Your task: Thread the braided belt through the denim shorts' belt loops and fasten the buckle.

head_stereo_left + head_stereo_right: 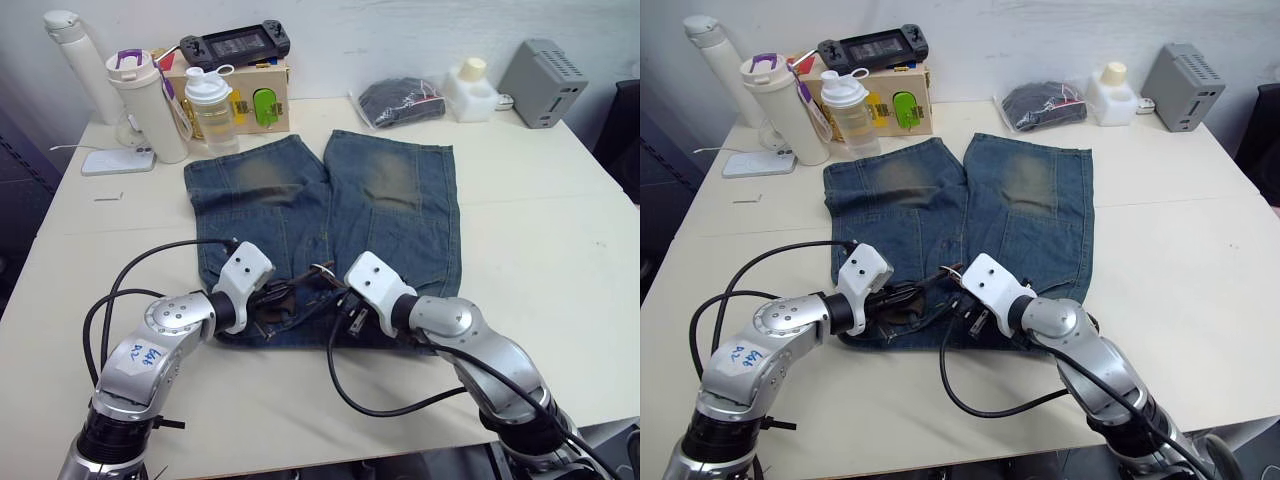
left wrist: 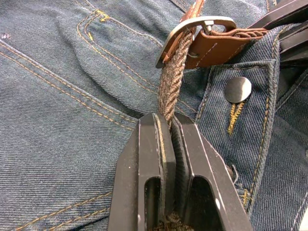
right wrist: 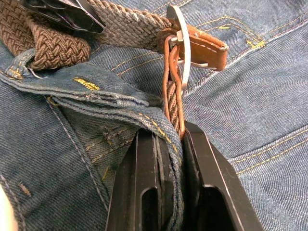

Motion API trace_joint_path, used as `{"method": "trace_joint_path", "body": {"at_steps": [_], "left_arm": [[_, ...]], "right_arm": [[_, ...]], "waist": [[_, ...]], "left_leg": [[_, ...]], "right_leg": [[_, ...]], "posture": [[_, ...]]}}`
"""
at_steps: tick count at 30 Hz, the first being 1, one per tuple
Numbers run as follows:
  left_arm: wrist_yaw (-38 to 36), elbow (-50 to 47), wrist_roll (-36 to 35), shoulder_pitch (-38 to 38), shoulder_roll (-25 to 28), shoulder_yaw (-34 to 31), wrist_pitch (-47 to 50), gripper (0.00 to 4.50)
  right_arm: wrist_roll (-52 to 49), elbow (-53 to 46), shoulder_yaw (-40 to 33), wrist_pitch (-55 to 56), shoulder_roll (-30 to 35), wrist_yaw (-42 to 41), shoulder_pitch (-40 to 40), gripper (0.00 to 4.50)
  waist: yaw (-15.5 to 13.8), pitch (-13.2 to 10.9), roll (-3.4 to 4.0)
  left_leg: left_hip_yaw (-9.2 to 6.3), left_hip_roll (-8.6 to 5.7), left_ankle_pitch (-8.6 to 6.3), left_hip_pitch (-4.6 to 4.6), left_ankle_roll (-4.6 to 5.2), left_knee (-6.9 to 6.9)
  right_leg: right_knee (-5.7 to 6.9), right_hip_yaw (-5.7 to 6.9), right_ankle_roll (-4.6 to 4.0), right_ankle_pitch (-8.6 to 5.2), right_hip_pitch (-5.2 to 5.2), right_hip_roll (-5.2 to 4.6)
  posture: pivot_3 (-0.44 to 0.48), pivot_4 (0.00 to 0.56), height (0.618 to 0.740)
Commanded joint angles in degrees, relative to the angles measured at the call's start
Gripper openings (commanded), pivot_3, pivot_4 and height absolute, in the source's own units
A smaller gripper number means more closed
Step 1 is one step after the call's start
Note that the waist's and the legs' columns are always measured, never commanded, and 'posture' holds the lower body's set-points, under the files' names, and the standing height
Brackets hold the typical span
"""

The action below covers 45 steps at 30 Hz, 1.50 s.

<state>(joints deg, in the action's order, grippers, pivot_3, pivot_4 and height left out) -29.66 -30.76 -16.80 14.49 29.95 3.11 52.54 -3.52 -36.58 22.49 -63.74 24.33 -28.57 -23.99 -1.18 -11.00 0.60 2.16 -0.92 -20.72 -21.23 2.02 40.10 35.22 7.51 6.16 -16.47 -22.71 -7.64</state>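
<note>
The denim shorts (image 1: 330, 210) lie flat on the table, waistband toward me and legs pointing away. Both grippers meet at the middle of the waistband. My left gripper (image 2: 168, 121) is shut on the braided belt (image 2: 169, 86) a short way from the silver buckle (image 2: 192, 26), close to the brown leather tab (image 2: 216, 47) and the metal fly button (image 2: 238, 89). My right gripper (image 3: 168, 134) is shut on the belt strap and a fold of the waistband just below the buckle (image 3: 180, 45). In the head views the grippers (image 1: 285, 297) (image 1: 335, 292) cover the belt loops.
Along the table's far edge stand a white flask (image 1: 75, 55), a white tumbler (image 1: 148, 105), a shaker bottle (image 1: 212, 105), a box (image 1: 265, 100), a bagged black bundle (image 1: 400, 100) and a grey device (image 1: 543, 82). A phone (image 1: 118, 160) lies far left. Black cables (image 1: 370, 400) loop beside my arms.
</note>
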Motion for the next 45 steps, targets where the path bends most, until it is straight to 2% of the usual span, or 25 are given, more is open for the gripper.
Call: {"method": "trace_joint_path", "body": {"at_steps": [1,10,12,15,16,17,21,22,24,26,30,33,39,42,45], "left_arm": [[-0.70,-0.71,-1.09,2.31,-1.26,1.36,-2.15,0.00],[-2.08,8.42,1.56,7.17,-4.26,6.70,-9.50,0.00],[-2.17,9.19,2.04,7.19,-4.49,7.10,-10.52,0.00],[-1.93,9.04,2.06,6.70,-4.75,7.11,-11.01,0.00],[-1.79,8.83,2.04,6.51,-4.85,7.17,-11.07,0.00],[-1.68,8.63,2.05,6.36,-4.93,7.25,-11.15,0.00],[-1.42,8.53,2.15,6.33,-5.17,7.43,-11.34,0.00],[-1.38,8.55,2.25,6.35,-5.17,7.46,-11.46,0.00],[-1.35,8.79,2.86,6.49,-5.07,7.76,-12.38,0.00],[-1.33,9.13,3.64,6.69,-5.01,8.10,-13.64,0.00],[-1.67,10.31,7.75,7.02,-3.58,9.76,-20.35,0.00],[-1.72,11.20,10.10,7.34,-3.02,10.10,-24.41,0.00],[-2.03,11.70,14.05,7.70,-2.07,10.81,-29.16,0.00],[-2.33,11.60,15.44,7.42,-1.60,11.05,-30.64,0.00],[-2.52,11.49,16.34,7.10,-1.60,10.95,-31.34,0.00]], "right_arm": [[-1.17,-0.80,2.56,1.26,1.19,-1.61,-1.43,0.02],[-0.27,1.54,9.51,7.01,8.65,-8.16,-5.07,0.02],[-0.09,1.93,9.12,7.40,9.38,-8.29,-5.36,0.02],[-2.25,0.94,2.52,6.92,8.71,-7.72,-4.24,0.02],[-3.73,-0.23,0.08,6.58,9.15,-8.66,-3.67,1.03],[-5.53,-1.66,-2.37,6.19,9.93,-10.04,-3.10,1.30],[-12.07,-4.88,-10.98,3.58,12.02,-13.81,-3.01,3.10],[-14.29,-5.35,-13.63,2.74,12.72,-15.11,-3.75,3.66],[-17.59,-4.79,-17.54,2.75,14.14,-17.48,-6.10,4.46],[-18.09,-3.36,-18.06,5.43,15.22,-18.40,-7.99,4.46],[-0.60,6.50,-4.66,24.86,20.86,-15.46,-11.11,4.46],[7.21,12.73,1.55,36.11,22.18,-16.33,-12.17,4.46],[12.22,18.33,3.55,44.31,20.15,-17.86,-13.55,4.46],[13.57,19.59,3.29,45.68,19.07,-18.61,-13.80,3.62],[14.36,20.28,2.88,46.03,17.86,-19.14,-13.95,2.19]], "waist": [[0.00,0.00,0.00],[0.19,0.01,-0.02],[0.15,0.01,-0.02],[-0.04,0.01,-0.03],[-0.15,0.01,-0.03],[-0.27,0.01,-0.03],[-0.28,0.00,-0.03],[-0.27,0.00,-0.03],[-0.25,0.00,-0.02],[-0.23,0.00,-0.02],[-0.13,0.00,-0.03],[-0.22,0.00,-0.04],[-0.19,-0.01,-0.04],[-0.18,-0.01,-0.04],[-0.21,-0.01,-0.04]], "left_leg": [[0.00,0.00,0.00,0.00,0.00,0.00],[0.06,0.02,-0.01,-0.01,-0.01,-0.03],[0.07,0.03,0.00,-0.01,-0.01,-0.02],[0.06,0.04,0.00,-0.02,-0.01,0.00],[0.06,0.04,0.00,-0.02,-0.01,0.02],[0.05,0.03,0.00,-0.04,0.00,0.02],[0.00,0.01,0.01,-0.08,0.01,0.06],[0.01,0.01,0.01,-0.07,0.01,0.06],[0.00,0.03,0.01,-0.05,0.02,0.06],[0.00,0.03,0.01,-0.05,0.02,0.04],[0.04,0.02,0.00,-0.03,0.01,0.02],[0.09,0.00,0.01,-0.04,0.01,0.03],[0.09,0.00,0.02,-0.06,0.03,0.06],[0.08,0.02,0.02,-0.06,0.03,0.06],[0.07,0.03,0.02,-0.07,0.03,0.06]], "right_leg": [[0.00,0.00,0.00,0.00,0.00,0.00],[-0.06,0.06,0.00,0.00,-0.02,0.04],[-0.07,0.08,0.00,0.00,-0.01,0.04],[-0.07,0.06,0.00,0.00,0.00,0.01],[-0.07,0.06,0.00,0.00,0.01,0.00],[-0.07,0.05,0.01,0.01,0.01,-0.01],[-0.11,0.05,0.04,0.02,0.04,-0.03],[-0.11,0.05,0.04,0.02,0.05,-0.03],[-0.11,0.05,0.04,0.02,0.06,-0.03],[-0.11,0.05,0.04,0.02,0.04,-0.03],[-0.13,0.04,0.04,0.02,0.04,-0.02],[-0.12,0.05,0.04,0.02,0.04,-0.02],[-0.11,0.13,0.05,0.03,0.03,-0.02],[-0.11,0.13,0.05,0.03,0.03,-0.01],[-0.12,0.12,0.05,0.03,0.04,-0.02]], "posture": [[0.000,0.150,0.690],[0.000,0.150,0.690],[0.000,0.150,0.690],[0.000,0.150,0.690],[0.000,0.150,0.690],[0.000,0.150,0.690],[0.000,0.150,0.690],[0.000,0.150,0.690],[0.000,0.150,0.690],[0.000,0.150,0.690],[0.000,0.150,0.690],[0.000,0.150,0.690],[0.000,0.150,0.690],[0.000,0.150,0.690],[0.000,0.150,0.690]]}}
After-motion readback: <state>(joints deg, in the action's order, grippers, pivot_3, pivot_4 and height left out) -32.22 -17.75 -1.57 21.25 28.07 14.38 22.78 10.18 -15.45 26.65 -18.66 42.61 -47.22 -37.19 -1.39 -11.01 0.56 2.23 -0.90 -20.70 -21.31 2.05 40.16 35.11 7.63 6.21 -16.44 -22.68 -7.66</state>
